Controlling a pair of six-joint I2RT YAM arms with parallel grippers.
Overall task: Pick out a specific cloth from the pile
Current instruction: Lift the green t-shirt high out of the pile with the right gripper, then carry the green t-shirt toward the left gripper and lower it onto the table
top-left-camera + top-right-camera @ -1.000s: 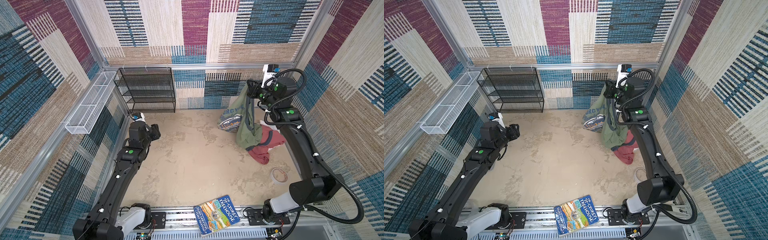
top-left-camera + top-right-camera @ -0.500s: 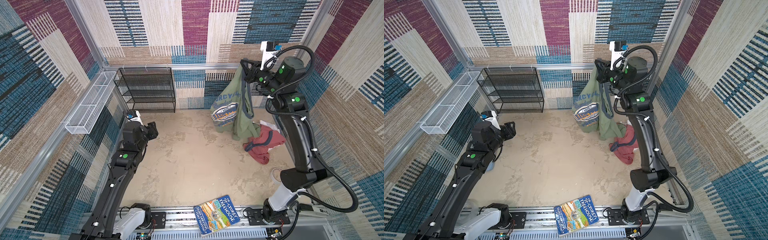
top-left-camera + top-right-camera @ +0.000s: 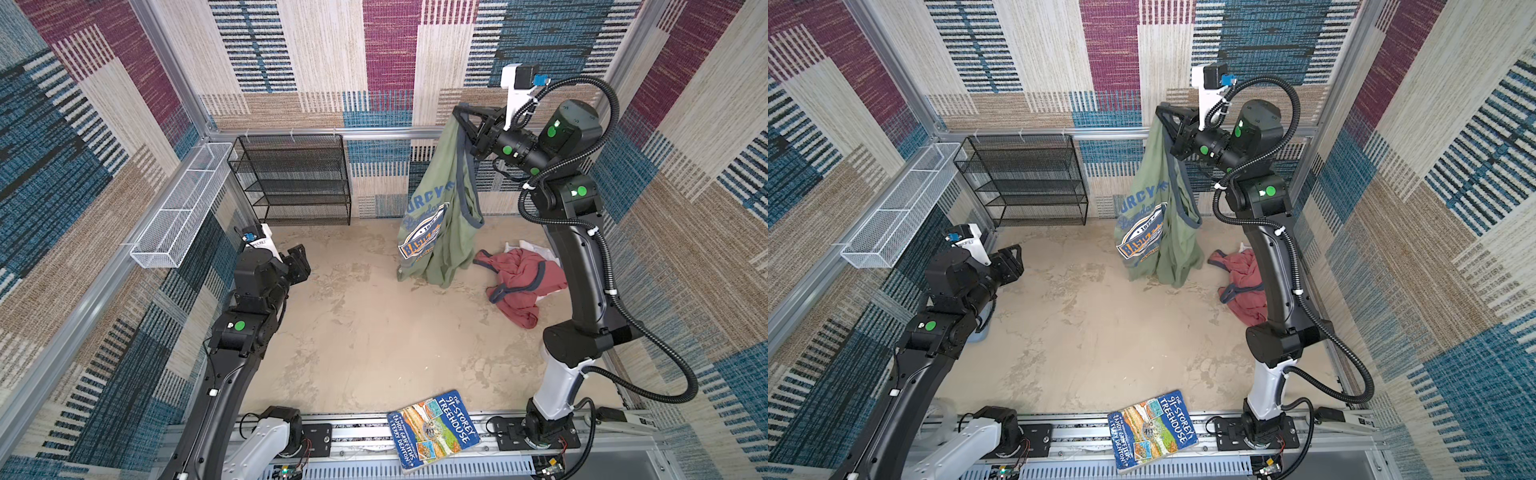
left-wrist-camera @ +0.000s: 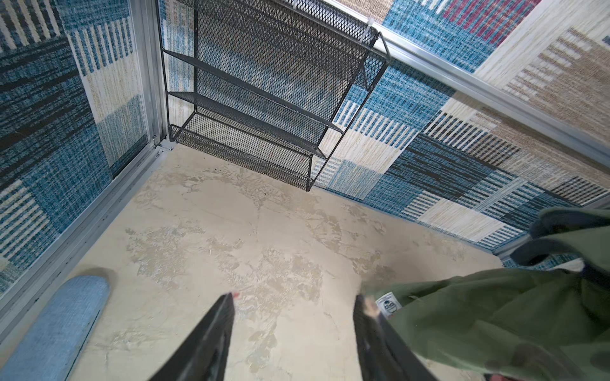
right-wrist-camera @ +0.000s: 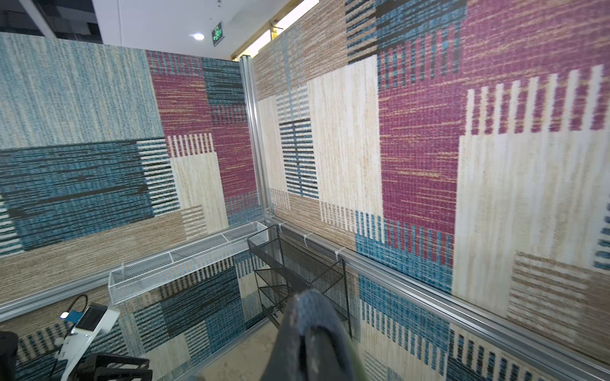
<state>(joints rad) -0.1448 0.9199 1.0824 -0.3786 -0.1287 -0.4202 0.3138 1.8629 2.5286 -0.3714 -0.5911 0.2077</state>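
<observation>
Olive cloth (image 3: 451, 257), red-and-white pile (image 3: 519, 280), patchwork walls (image 3: 332, 62)
The cloth is olive-green with a blue, white and yellow print and grey-blue trim. The pile is dusty red with navy trim, plus white. The walls mix blue, magenta, beige and cream stripes. The floor (image 3: 374, 332) is mottled beige, the mesh rack (image 3: 299, 178) black and the book (image 3: 432, 428) blue.

The beige surface (image 3: 357, 332) carries the pile (image 3: 519, 284), red over white, a black mesh rack (image 3: 299, 178), and a book (image 3: 432, 428) at its front edge.
</observation>
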